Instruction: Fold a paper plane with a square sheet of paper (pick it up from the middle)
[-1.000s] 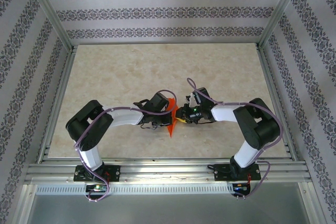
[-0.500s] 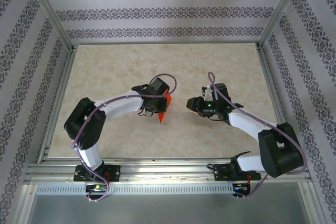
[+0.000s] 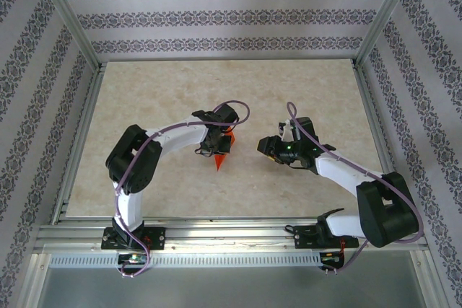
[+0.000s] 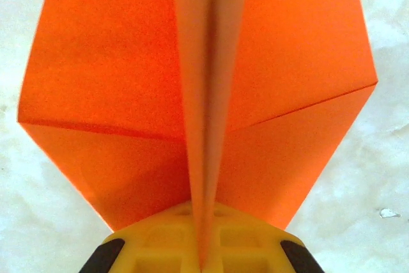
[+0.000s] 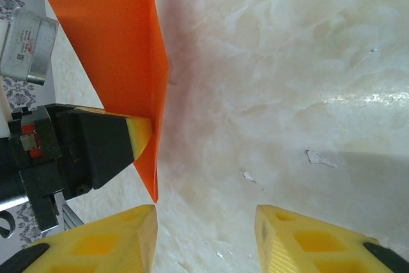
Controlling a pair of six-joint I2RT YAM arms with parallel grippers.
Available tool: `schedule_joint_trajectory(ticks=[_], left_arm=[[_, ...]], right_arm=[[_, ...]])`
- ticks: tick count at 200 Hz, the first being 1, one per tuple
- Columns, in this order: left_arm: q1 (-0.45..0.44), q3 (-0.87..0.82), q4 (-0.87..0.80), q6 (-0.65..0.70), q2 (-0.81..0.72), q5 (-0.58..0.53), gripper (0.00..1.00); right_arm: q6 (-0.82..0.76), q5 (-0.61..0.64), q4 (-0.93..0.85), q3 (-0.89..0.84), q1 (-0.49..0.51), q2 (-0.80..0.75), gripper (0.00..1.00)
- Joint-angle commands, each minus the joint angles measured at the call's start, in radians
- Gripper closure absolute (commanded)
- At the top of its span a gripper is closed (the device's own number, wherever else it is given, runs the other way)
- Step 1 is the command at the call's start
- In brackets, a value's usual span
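**Q:** Top view: what does your left hand carry?

**A:** My left hand [image 3: 218, 146] is clamped on the plane [image 3: 220, 161], near the middle of the bench [image 3: 159, 91]. The orange nose points toward the near edge.

**Q:** Left wrist view: how is it gripped?

**A:** My yellow fingertips [image 4: 160, 242] pinch the centre fold, which runs straight up the picture. One wing spreads to either side, with pale marbled bench beyond both.

**Q:** And your right hand?

**A:** My right hand [image 3: 266, 146] stands to the right of the plane, apart from it, its jaws parted with nothing between them.

**Q:** Right wrist view?

**A:** Two yellow fingertips sit at the lower edge with bare bench between them. The plane is at upper left, one left fingertip pressed against its side. A soft shadow [image 5: 185, 62] lies on the bench just beside the paper. Whether the plane touches the bench, I cannot tell.
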Motion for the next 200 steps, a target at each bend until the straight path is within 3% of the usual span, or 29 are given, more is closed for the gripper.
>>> schedule_joint_trajectory(ticks=[1, 200], left_arm=[[0.014, 0.021, -0.051, 0.007, 0.026, -0.015, 0.99], [0.014, -0.021, 0.016, -0.041, 0.069, -0.029, 0.88]], right_arm=[[-0.011, 0.011, -0.005, -0.008, -0.008, -0.014, 0.55], [-0.006, -0.013, 0.006, 0.0, -0.007, 0.021, 0.53]])
